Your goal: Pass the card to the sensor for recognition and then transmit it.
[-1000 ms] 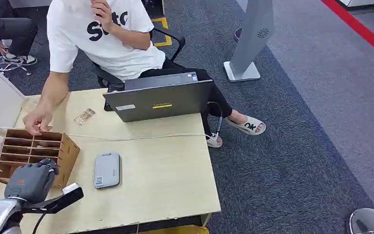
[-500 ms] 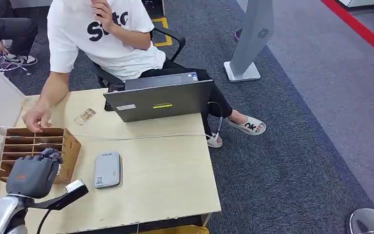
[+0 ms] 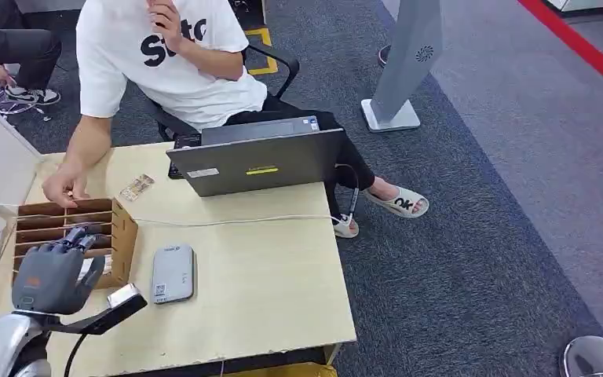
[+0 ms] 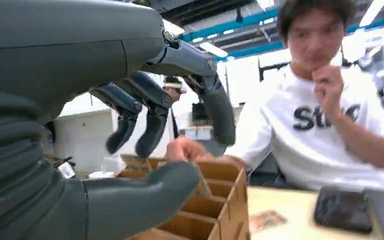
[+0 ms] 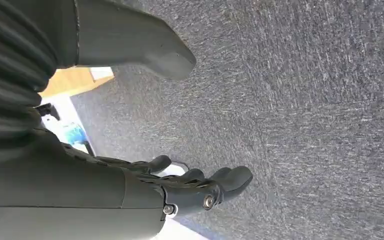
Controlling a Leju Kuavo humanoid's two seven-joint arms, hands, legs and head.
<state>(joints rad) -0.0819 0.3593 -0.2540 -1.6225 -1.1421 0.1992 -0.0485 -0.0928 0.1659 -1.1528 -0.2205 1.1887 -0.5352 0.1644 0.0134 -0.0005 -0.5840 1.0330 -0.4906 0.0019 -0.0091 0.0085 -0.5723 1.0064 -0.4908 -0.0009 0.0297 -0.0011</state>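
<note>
On the table [image 3: 267,275], seen from the head, the left hand [image 3: 51,275] hovers empty over the wooden slotted card rack [image 3: 122,236], fingers apart. A person's hand [image 3: 64,188] rests at the rack's 12 o'clock edge; the grey card reader [image 3: 173,272] lies at its 3 o'clock. A small card lies on the table just beyond the rack.

From the left wrist, the fingers [image 4: 152,127] hang above the slots, thumb below. Reaching in could strike the person's hand or shove the light rack.

From the right wrist, the right hand [image 5: 130,195] hangs over carpet [image 5: 305,100], empty, fingers loosely spread.
</note>
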